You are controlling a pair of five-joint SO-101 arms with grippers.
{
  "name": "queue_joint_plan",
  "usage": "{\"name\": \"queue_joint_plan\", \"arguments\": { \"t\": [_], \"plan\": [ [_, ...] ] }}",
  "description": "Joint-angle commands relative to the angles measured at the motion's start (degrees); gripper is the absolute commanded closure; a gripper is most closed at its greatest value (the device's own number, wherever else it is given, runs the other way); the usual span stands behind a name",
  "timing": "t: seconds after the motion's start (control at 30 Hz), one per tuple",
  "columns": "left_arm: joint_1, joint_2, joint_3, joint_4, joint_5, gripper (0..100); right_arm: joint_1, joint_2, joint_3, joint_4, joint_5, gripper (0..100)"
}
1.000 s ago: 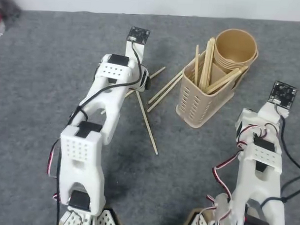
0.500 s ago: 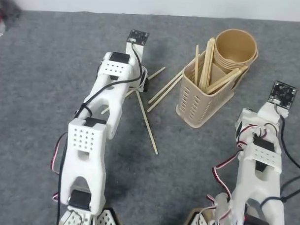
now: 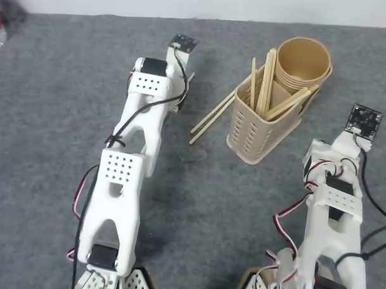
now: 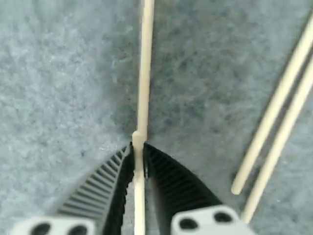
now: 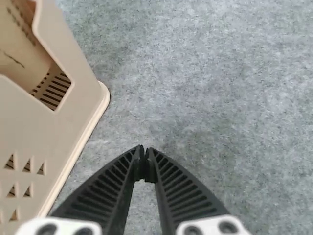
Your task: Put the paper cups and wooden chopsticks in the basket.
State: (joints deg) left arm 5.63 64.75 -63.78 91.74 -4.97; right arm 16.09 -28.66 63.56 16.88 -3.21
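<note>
Over grey carpet (image 4: 58,73), left gripper (image 4: 139,149) clamps a chopstick (image 4: 145,73); right gripper (image 5: 145,152) sits closed.

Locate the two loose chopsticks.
High view: the two loose chopsticks lie on the carpet just left of the basket, between it and the left gripper.

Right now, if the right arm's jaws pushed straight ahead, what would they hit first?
Probably the grey carpet-like table cover ahead of the right gripper. The beige slotted plastic basket stands to one side of that line; depth is unclear.
</note>
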Motion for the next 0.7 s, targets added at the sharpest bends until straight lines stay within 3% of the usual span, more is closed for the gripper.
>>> {"name": "queue_joint_plan", "arguments": {
  "t": [0.0,0.33,0.67],
  "plan": [
    [1.14,2.11,-11.65,4.92,-4.13,99,-0.57,-1.10,-0.35,-0.84,0.70,98.7],
    [1.58,1.49,-18.59,8.97,-5.10,99,-0.57,-1.19,-0.35,-0.84,0.70,98.7],
    [13.27,-30.24,-20.62,7.03,-2.11,99,-0.66,-1.27,-0.35,-0.84,0.70,98.7]
  ]
}}
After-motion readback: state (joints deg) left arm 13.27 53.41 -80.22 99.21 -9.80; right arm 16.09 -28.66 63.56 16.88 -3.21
